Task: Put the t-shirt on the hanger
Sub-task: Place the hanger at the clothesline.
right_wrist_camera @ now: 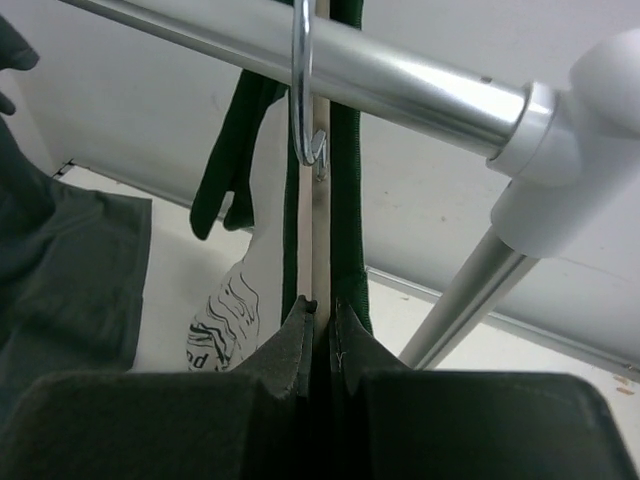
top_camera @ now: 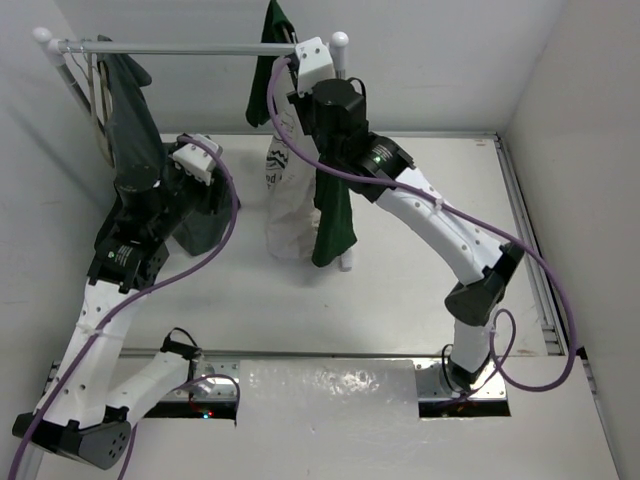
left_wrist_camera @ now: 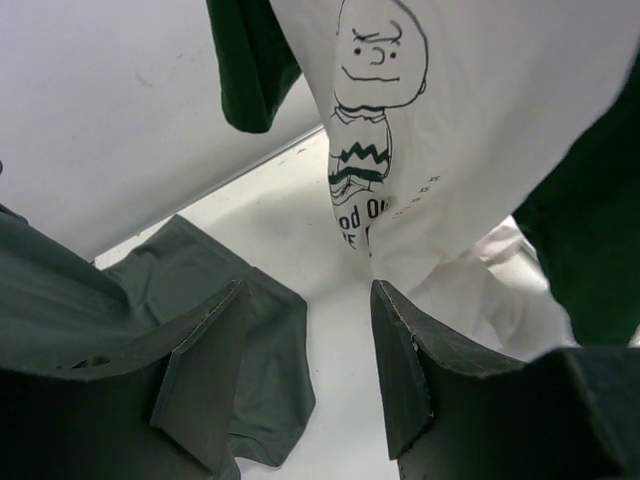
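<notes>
The dark green t-shirt [top_camera: 333, 225] with its white printed panel [top_camera: 285, 200] hangs from the rail, its lower end resting on the table. In the right wrist view the hanger [right_wrist_camera: 320, 200] runs as a thin pale strip between green shirt folds [right_wrist_camera: 347, 180], and its metal hook [right_wrist_camera: 299, 90] sits over the rail. My right gripper [right_wrist_camera: 320, 305] is shut on the hanger just below the rail; it also shows in the top view [top_camera: 300, 58]. My left gripper [left_wrist_camera: 308, 300] is open and empty, well above the table to the left of the shirt's cartoon print [left_wrist_camera: 375, 90].
The silver rail [top_camera: 190, 47] spans the back, with a white end post [top_camera: 341, 45] beside my right gripper. A dull grey-green garment [top_camera: 130, 110] hangs at the rail's left end and spreads on the table [left_wrist_camera: 210, 290] under my left gripper. Walls stand close on both sides.
</notes>
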